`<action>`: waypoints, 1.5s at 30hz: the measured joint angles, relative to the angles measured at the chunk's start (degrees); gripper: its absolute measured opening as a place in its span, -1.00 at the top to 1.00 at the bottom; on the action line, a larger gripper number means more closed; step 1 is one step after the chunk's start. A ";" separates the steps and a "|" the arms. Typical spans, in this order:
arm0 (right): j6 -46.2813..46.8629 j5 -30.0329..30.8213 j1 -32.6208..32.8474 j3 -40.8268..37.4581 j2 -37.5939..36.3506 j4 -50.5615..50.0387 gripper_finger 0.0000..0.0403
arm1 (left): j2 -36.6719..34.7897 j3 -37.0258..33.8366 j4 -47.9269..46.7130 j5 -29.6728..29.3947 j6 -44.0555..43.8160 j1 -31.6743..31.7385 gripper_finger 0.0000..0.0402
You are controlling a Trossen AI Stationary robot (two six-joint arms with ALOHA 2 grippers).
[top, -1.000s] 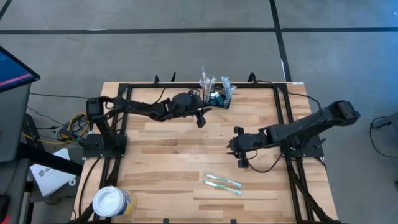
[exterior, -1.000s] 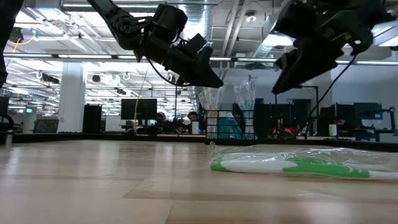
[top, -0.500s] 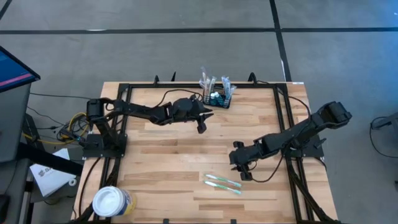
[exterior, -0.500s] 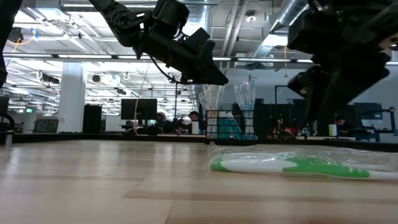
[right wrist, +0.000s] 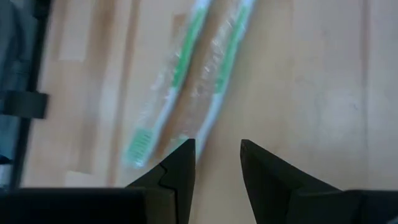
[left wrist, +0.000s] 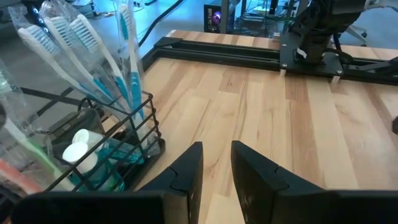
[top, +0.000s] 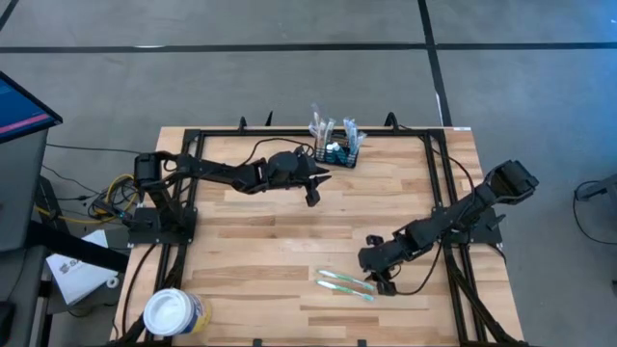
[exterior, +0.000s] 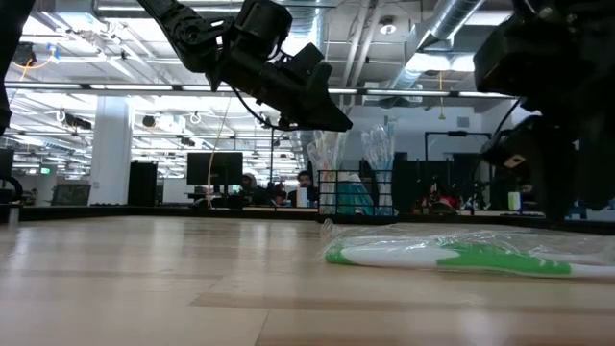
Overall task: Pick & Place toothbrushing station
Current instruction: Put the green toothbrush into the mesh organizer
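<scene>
The toothbrushing station (top: 339,151), a small black wire caddy with several wrapped toothbrushes upright in it, stands on its base at the table's far edge; it also shows in the left wrist view (left wrist: 118,146). My left gripper (top: 318,187) hovers just near-left of it, open by a narrow gap and empty (left wrist: 216,163). Two wrapped green toothbrushes (top: 345,282) lie flat side by side near the table's front. My right gripper (top: 382,280) is low, just right of them, open and empty (right wrist: 217,158), with their ends ahead of its fingers (right wrist: 186,87).
A round white tub (top: 174,312) stands at the table's near left corner. A black frame rail (top: 318,132) runs along the far edge behind the caddy, and others run down both sides. Bare wood lies between the arms at the table's middle.
My right gripper has gone toward the table's near edge and down, from the table's middle right to just beside the two green toothbrushes. The caddy and the toothbrushes have not moved.
</scene>
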 joint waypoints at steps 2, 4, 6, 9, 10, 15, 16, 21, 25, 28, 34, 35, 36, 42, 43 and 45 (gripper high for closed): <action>0.72 -0.46 0.41 0.23 0.00 1.28 0.41 | 0.00 -0.01 -0.02 0.02 0.00 0.00 0.62; 1.53 -0.44 0.75 0.23 -0.02 2.29 0.41 | 0.00 -0.01 -0.02 0.02 0.00 -0.01 0.62; 1.67 -0.46 1.03 0.23 -0.02 3.25 0.41 | 0.00 0.00 -0.02 0.04 0.00 0.00 0.62; 1.69 -0.44 1.19 0.23 -0.04 3.28 0.41 | 0.00 0.01 -0.02 0.17 0.00 -0.01 0.62; 1.72 -0.44 1.20 0.23 -0.04 3.30 0.41 | 0.00 -0.01 -0.02 0.17 0.00 -0.01 0.62; 3.18 -0.37 1.17 0.23 0.18 3.34 0.41 | 0.00 0.00 -0.02 0.17 0.00 -0.01 0.62; 3.19 -0.37 1.19 0.26 0.65 3.54 0.41 | 0.00 0.01 -0.02 0.17 0.00 -0.01 0.62; 4.05 -0.39 1.14 0.32 2.62 4.11 0.41 | 0.02 0.01 -0.06 0.15 0.00 -0.01 0.62; 4.30 -1.04 1.18 0.41 4.31 5.45 0.41 | 0.02 -0.15 -0.07 0.09 0.00 -0.01 0.62; 4.49 -2.29 1.08 0.19 6.26 6.48 0.41 | 0.04 -0.17 -0.06 -0.03 0.00 -0.01 0.62; 4.73 -4.73 1.08 0.32 8.24 8.81 0.41 | 0.04 -0.17 -0.06 -0.02 0.00 -0.01 0.62; 4.61 -4.74 1.05 0.32 8.22 8.83 0.41 | 0.04 -0.17 -0.06 -0.02 0.00 -0.01 0.62; 4.44 -4.72 1.05 0.32 8.22 8.81 0.42 | 0.04 -0.17 -0.06 -0.02 -0.01 -0.01 0.62; 3.98 -4.72 0.89 0.32 8.22 8.65 0.65 | 0.04 -0.17 -0.06 0.00 -0.01 -0.01 0.62; 3.62 -4.74 0.68 0.32 8.22 8.67 0.72 | 0.04 -0.17 -0.06 0.00 -0.01 -0.01 0.62; 3.31 -4.93 0.34 0.32 8.22 8.67 0.86 | 0.04 -0.19 -0.06 0.00 -0.01 -0.01 0.62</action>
